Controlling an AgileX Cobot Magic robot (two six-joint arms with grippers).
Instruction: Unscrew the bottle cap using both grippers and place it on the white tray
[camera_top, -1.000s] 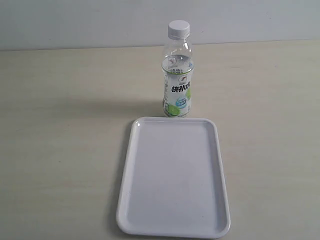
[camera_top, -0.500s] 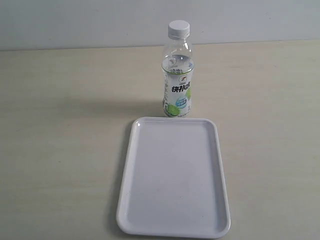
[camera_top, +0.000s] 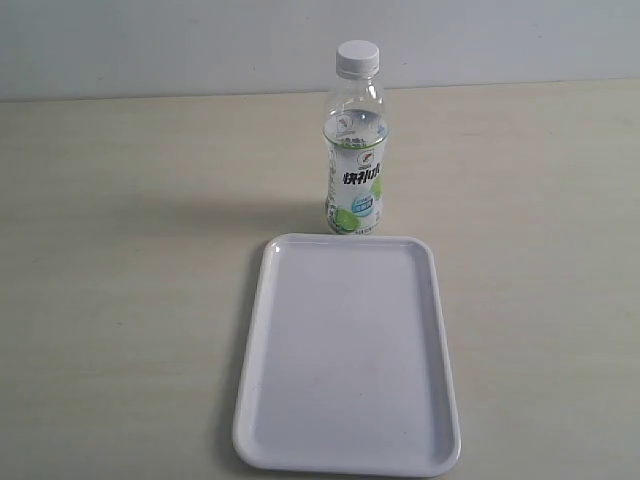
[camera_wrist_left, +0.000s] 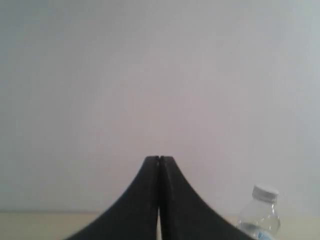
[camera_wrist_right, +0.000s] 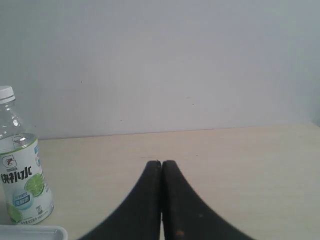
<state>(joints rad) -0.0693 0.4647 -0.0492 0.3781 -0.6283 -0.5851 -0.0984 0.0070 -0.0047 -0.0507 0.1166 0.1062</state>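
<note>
The clear bottle (camera_top: 356, 160) with its white and green label stands upright on the table, just behind the far edge of the white tray (camera_top: 345, 350). The white bottle cap (camera_top: 358, 58) sits screwed on its neck. Neither arm shows in the exterior view. My left gripper (camera_wrist_left: 159, 159) is shut with nothing in it, pointing at the wall, and the bottle (camera_wrist_left: 260, 220) with its cap (camera_wrist_left: 265, 192) stands well off to one side. My right gripper (camera_wrist_right: 161, 163) is shut and empty too, above the table, far from the bottle (camera_wrist_right: 20, 185).
A beige table (camera_top: 120, 250) runs back to a pale grey wall (camera_top: 150, 45). A corner of the tray (camera_wrist_right: 35, 232) shows in the right wrist view beside the bottle's base.
</note>
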